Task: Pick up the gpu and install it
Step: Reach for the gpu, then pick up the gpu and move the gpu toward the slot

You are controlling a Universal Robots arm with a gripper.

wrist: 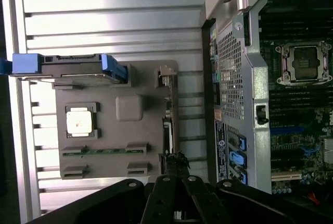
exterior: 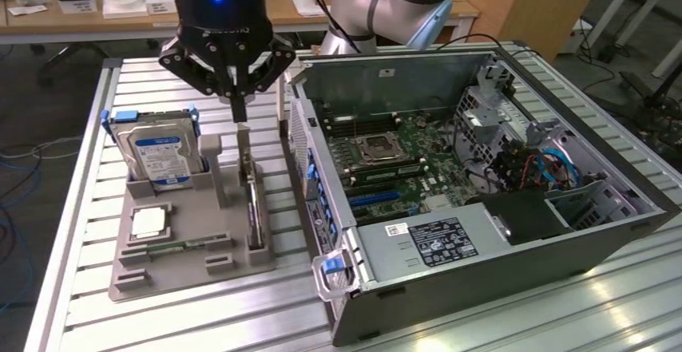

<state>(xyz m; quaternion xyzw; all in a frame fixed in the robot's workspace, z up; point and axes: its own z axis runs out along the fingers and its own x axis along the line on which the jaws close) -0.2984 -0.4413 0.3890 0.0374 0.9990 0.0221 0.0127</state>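
**Directly over the gpu (exterior: 254,208), claw (exterior: 236,115) pinched shut**

Exterior view: claw fingers are closed together, holding nothing. Their tips are at the upper end of the gpu; can't tell if they touch. The gpu stands on edge in a slot of the grey holder (exterior: 171,280) on the bench (exterior: 160,320), beside the open computer case (exterior: 480,272). A hard drive (exterior: 160,156) stands in the same holder.

Wrist view: claw (wrist: 177,160) above the gpu (wrist: 167,130), seen edge-on along the holder's (wrist: 112,135) case-side edge.

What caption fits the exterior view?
Shut pincer above the gpu standing in its grey holder beside the open computer.
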